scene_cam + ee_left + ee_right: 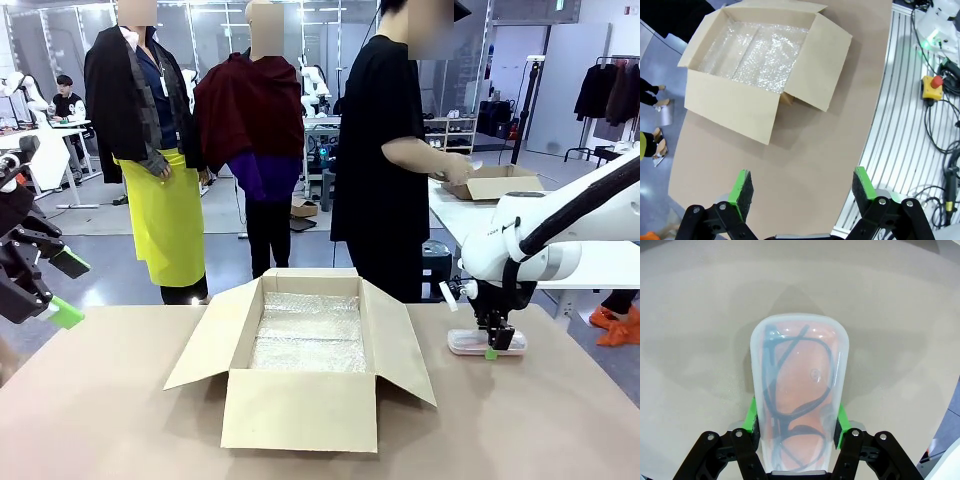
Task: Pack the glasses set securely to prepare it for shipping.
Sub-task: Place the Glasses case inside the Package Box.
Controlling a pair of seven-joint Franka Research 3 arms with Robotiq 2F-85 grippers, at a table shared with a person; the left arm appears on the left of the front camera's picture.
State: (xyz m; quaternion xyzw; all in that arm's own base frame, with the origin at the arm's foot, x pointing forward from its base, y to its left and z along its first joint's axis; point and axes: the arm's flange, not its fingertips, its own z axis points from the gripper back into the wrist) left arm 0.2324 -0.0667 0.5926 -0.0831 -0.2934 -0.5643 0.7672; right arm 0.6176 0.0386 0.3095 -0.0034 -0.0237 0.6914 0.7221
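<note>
My right claw (796, 426) is clamped on the pale pink glasses case (799, 365), one green pad on each long side. The case lies flat on the surface (110, 420), near its right edge and well apart from the cardboard box (300, 412); through its translucent top I see dark frames inside. The box stands open in the middle with its flaps spread, and a sheet of bubble wrap (308, 335) lines its floor; nothing else lies in it. My left claw (802, 186) hangs with its jaws wide apart and empty, above the surface on the box's left.

I judge the packing barely begun: the padding is in place and the grip is made. The case has yet to be lifted, carried over and laid on the wrap. After that come the remainder of the set, some cover over it, and closing the flaps.
</note>
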